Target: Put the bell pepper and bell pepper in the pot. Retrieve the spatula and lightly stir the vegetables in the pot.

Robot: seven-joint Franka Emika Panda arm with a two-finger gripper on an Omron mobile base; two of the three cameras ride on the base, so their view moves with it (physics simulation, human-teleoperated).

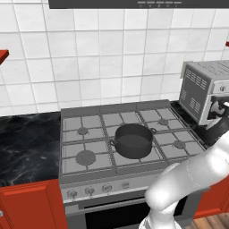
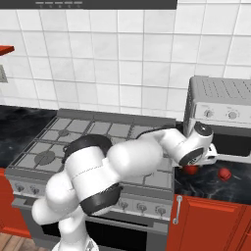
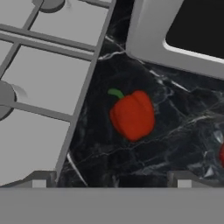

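Hovering over the black marbled surface (image 3: 131,162) to the right of the grey gas stove (image 1: 89,134), the white arm's end effector (image 3: 111,181) stands fully open and holds nothing, its two light grey fingertips (image 3: 39,180) spread wide at the bottom of the hand view, one toward the stove edge and one out over the stone. Between and just beyond them lies the nearer small bright red bell pepper (image 3: 132,114), resting on the surface almost centred ahead of the end effector, with its short green stem (image 3: 115,92) pointing up and to the left in that view, toward the stove's edge, and its slightly longer axis running from that stem down to its blunt far end. A second red bell pepper (image 2: 224,173) sits farther right on the same surface, well apart from the first (image 2: 191,169), in front of the grey toaster oven (image 2: 223,110). The round, shallow dark grey metal pot (image 1: 133,140) waits empty on the middle of the stove, well to the left of both vegetables. The next move looks to be a straight drop onto the nearer pepper, the spread fingers closing across its width
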